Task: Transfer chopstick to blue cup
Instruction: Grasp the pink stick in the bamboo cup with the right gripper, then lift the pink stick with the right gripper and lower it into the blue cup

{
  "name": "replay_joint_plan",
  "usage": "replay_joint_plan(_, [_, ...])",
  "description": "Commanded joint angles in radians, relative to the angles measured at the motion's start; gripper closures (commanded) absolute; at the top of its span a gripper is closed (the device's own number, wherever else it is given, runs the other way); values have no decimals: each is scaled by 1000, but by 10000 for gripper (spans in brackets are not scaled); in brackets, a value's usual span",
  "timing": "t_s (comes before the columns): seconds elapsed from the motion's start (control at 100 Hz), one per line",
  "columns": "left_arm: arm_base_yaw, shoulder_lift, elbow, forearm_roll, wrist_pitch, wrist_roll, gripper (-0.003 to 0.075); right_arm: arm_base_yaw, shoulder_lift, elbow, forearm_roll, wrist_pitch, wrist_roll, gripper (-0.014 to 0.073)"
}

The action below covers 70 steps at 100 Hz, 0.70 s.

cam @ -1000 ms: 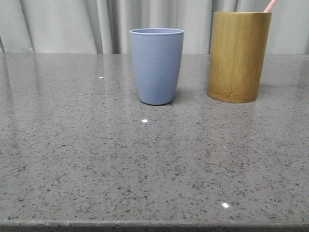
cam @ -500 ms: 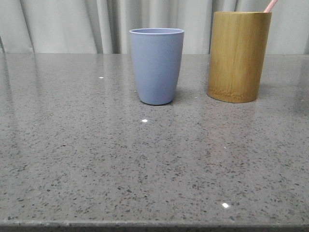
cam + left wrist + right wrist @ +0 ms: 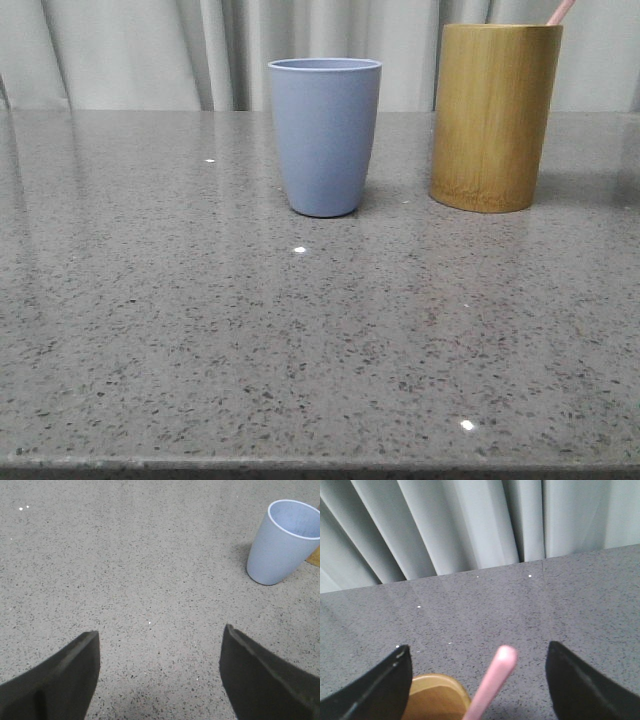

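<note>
The blue cup (image 3: 325, 135) stands upright and empty on the grey table; it also shows in the left wrist view (image 3: 282, 542). A pale pink chopstick (image 3: 560, 12) leans out of the bamboo holder (image 3: 494, 117) to the cup's right. In the right wrist view the chopstick (image 3: 492, 685) rises between the open fingers of my right gripper (image 3: 477, 652), touching neither, with the holder's rim (image 3: 437, 697) below. My left gripper (image 3: 160, 632) is open and empty over bare table, left of and nearer than the cup. Neither gripper shows in the front view.
The grey speckled table (image 3: 300, 330) stretches from the front edge to a pale curtain (image 3: 130, 50) at the back. The bamboo holder stands close to the right of the blue cup with a small gap between them.
</note>
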Motion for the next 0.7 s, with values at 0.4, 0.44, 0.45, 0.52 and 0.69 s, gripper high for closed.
replay_joint_plan(0.4, [1, -1, -24, -16, -71, -3, 225, 4, -21, -37, 0, -107, 12, 575])
replay_joint_plan(0.44, [1, -1, -24, -16, -71, -3, 225, 4, -21, -37, 0, -118, 12, 615])
replay_joint_plan(0.45, [1, -1, -24, -16, -71, -3, 225, 4, -21, -37, 0, -120, 12, 628])
replay_joint_plan(0.52, [1, -1, -24, -16, -71, -3, 225, 4, -25, -45, 0, -131, 12, 663])
replay_joint_plan(0.69, [1, -1, -24, -16, -71, -3, 225, 4, -43, -112, 0, -100, 12, 657])
